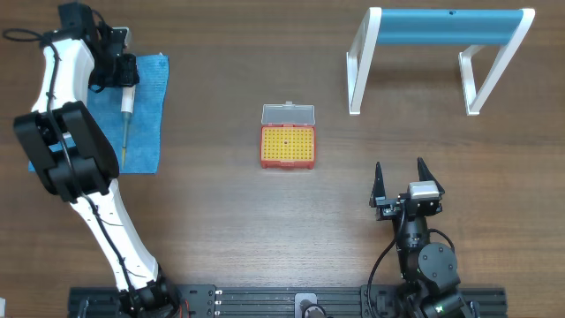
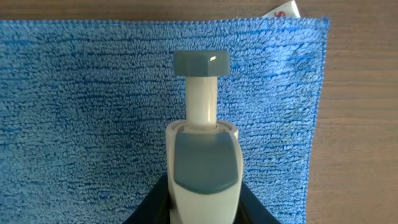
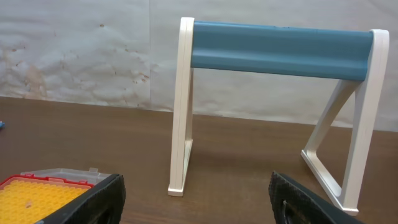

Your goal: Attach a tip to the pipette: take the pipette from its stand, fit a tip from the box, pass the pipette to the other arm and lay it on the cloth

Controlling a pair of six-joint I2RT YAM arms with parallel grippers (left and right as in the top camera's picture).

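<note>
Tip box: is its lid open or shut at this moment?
Open. In the top view the clear lid lies folded back behind the tip box, and the yellow rack inside is uncovered.

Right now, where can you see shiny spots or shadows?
Left wrist view: a small bright glint on the grey top button of the pipette. Right wrist view: the stand lays a soft shadow on the table between its legs.
</note>
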